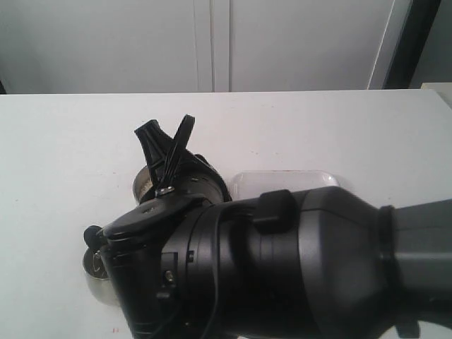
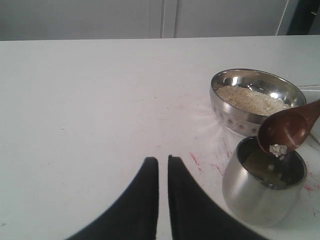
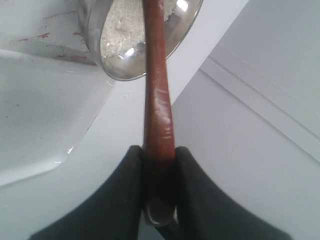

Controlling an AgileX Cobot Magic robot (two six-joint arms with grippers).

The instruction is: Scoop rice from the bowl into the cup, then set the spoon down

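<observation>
Wooden spoon (image 2: 285, 131) tipped over cup (image 2: 260, 192), rice (image 2: 277, 149) at its lip.
Handle clamped in right gripper (image 3: 160, 155); left gripper (image 2: 160, 162) nearly closed, empty; bowl (image 2: 235, 117) just beyond cup.

Dark wooden spoon (image 2: 284, 131) aslant above shiny steel cup (image 2: 250, 192), off-white rice (image 2: 250, 100) in steel bowl (image 2: 225, 112) just beside.

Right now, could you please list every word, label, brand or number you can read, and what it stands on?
None: no readable text on the shiny steel bowl, the small steel cup, the reddish-brown wooden spoon or the white table. The red marks on the table are smears, not letters.
</observation>
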